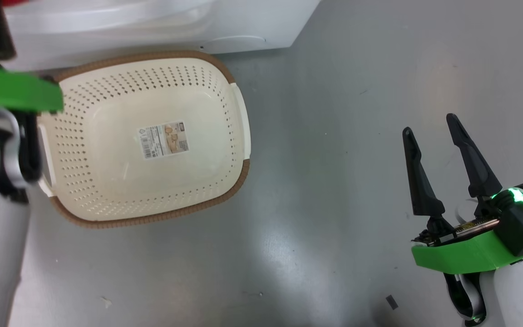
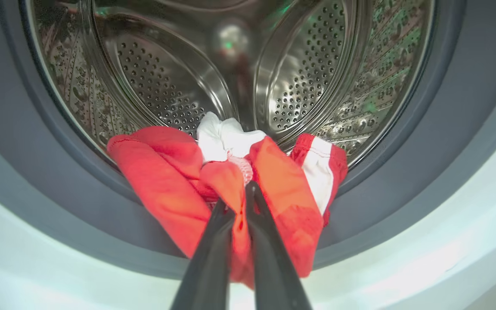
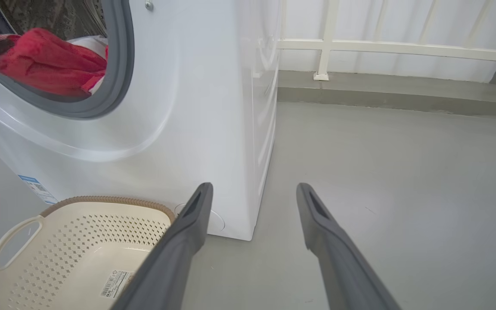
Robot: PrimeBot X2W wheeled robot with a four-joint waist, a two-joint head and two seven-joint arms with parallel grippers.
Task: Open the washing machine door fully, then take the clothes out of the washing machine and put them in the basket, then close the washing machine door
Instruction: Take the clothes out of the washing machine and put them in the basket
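Note:
The clothes (image 2: 166, 181), a red garment with white panels, hang over the grey gasket (image 2: 403, 181) at the mouth of the washing machine (image 3: 187, 107). My left gripper (image 2: 236, 196) is shut on a red fold of them, in front of the steel drum (image 2: 299, 77). The clothes (image 3: 45, 60) also show in the opening from the right wrist view. The cream basket (image 1: 120, 190) stands empty on the floor just before the washing machine (image 1: 152, 27). Off to the right of the basket (image 3: 71, 241), my right gripper (image 1: 429, 125) hangs open over bare floor, holding nothing. The washing machine door is out of view.
My left arm's green wrist part (image 1: 12, 91) overlaps the basket's left rim. Grey floor (image 1: 334, 204) stretches wide to the right of the basket. A raised kerb (image 3: 403, 92) and a white railing (image 3: 381, 45) bound the floor behind the machine's side.

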